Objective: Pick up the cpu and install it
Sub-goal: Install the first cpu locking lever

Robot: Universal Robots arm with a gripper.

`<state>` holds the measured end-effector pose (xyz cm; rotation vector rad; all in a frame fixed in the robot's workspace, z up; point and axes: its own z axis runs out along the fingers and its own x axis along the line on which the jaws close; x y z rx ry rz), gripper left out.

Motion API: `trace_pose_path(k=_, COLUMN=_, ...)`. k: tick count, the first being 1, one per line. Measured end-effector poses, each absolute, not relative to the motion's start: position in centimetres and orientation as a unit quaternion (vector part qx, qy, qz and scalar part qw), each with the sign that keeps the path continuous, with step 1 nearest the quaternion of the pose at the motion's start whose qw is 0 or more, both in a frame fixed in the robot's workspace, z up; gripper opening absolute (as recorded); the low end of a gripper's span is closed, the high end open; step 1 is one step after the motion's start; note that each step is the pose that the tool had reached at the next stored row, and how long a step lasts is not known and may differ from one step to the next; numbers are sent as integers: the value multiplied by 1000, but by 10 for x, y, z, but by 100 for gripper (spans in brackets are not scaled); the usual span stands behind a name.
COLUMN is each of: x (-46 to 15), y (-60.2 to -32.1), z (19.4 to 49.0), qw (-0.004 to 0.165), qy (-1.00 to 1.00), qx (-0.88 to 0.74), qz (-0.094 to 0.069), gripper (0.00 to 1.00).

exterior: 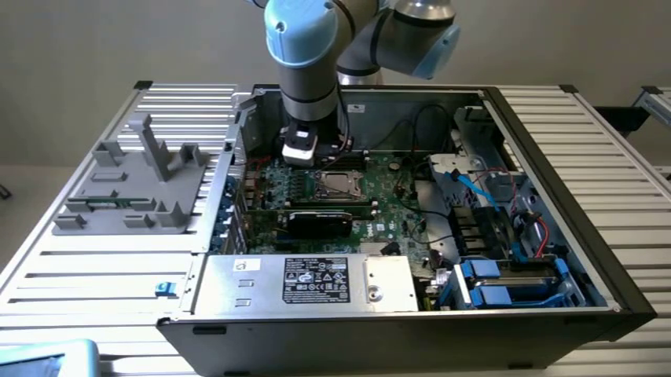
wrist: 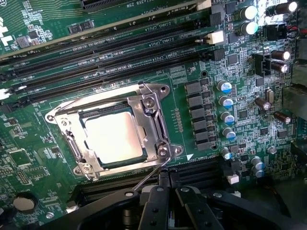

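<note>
The cpu [wrist: 115, 137], a pale shiny square chip, lies flat inside the socket on the green motherboard, with the metal socket frame [wrist: 154, 120] around it. In the exterior view the cpu [exterior: 337, 185] sits mid-board inside the open computer case. My gripper [wrist: 165, 184] is shut, its black fingers together just beside the socket's edge. A thin wire lever [wrist: 148, 176] runs from the frame past the fingertips; I cannot tell whether they pinch it. In the exterior view my gripper [exterior: 303, 157] hangs low over the board, toward that view's left of the socket.
A grey plastic fixture with upright posts [exterior: 137, 181] stands on the slatted table, outside the case on the exterior view's left. Inside are a black card [exterior: 320, 221], a silver power supply [exterior: 304, 279], blue drive bays [exterior: 504, 283] and cables. Memory slots [wrist: 120, 57] and capacitors [wrist: 225, 103] flank the socket.
</note>
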<state>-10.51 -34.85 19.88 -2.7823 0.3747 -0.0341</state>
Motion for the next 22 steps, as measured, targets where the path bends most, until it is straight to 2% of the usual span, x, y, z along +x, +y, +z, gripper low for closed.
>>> trace_pose_path(k=22, x=-100, y=-349, z=195, qw=166, qy=139, qx=-976, qz=-15, gripper=12)
